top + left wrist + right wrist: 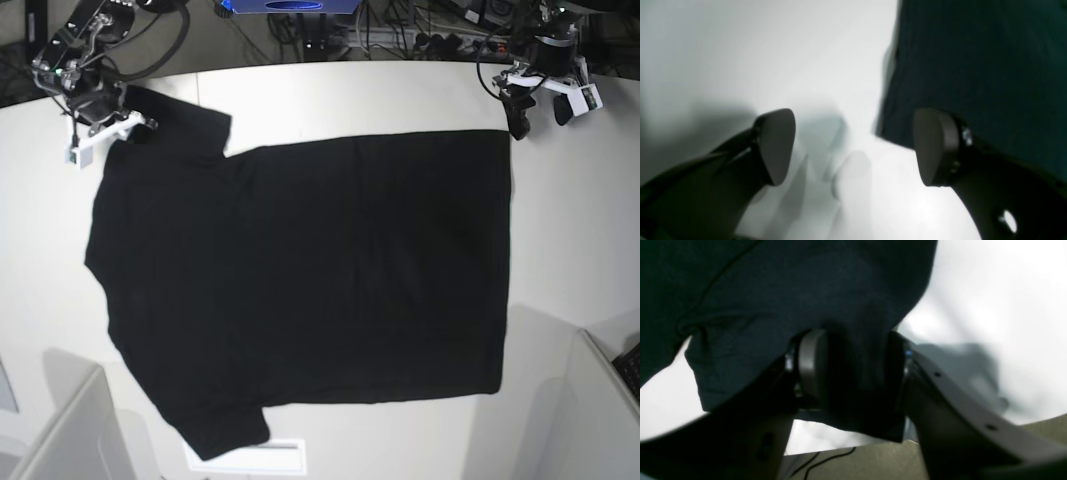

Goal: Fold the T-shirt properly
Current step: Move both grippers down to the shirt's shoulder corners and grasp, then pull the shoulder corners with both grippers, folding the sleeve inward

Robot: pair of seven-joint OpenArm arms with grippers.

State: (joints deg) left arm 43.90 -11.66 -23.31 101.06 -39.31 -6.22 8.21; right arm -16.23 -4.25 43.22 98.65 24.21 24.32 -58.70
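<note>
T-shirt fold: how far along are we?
Done: T-shirt lies spread flat on the table, no fold yet. In hand: right gripper has sleeve cloth between its jaws; left gripper is open at the hem corner, holding nothing. Left: every fold.

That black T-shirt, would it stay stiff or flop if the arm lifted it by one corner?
Probably flop: the T-shirt lies flat on the table, and is loose between the right gripper pads. Likely light, and apt to drag across the smooth top.

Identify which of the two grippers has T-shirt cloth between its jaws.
The right gripper: T-shirt sleeve cloth sits between its jaws. The left gripper is open over bare table.
</note>
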